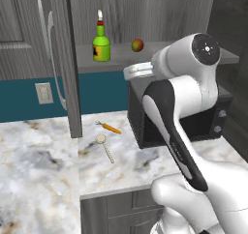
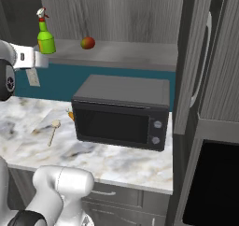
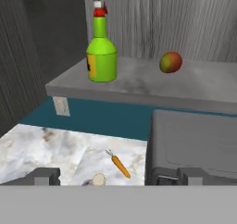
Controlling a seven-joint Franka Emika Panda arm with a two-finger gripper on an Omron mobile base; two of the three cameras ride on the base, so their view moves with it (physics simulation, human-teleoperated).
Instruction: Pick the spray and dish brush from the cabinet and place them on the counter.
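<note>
The spray stood upright on the cabinet shelf, well apart from the apple. The dish brush lay on the worktop near the carrot; in the hand view only its head showed. The jaws stood wide open, holding nothing. The arm hid part of the microwave.

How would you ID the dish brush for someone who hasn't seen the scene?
Find the black microwave on the marble counter. Left of it lies the dish brush, pale beige with a round flat head and thin straight handle. The carrot beside it is orange and tapered.
</note>
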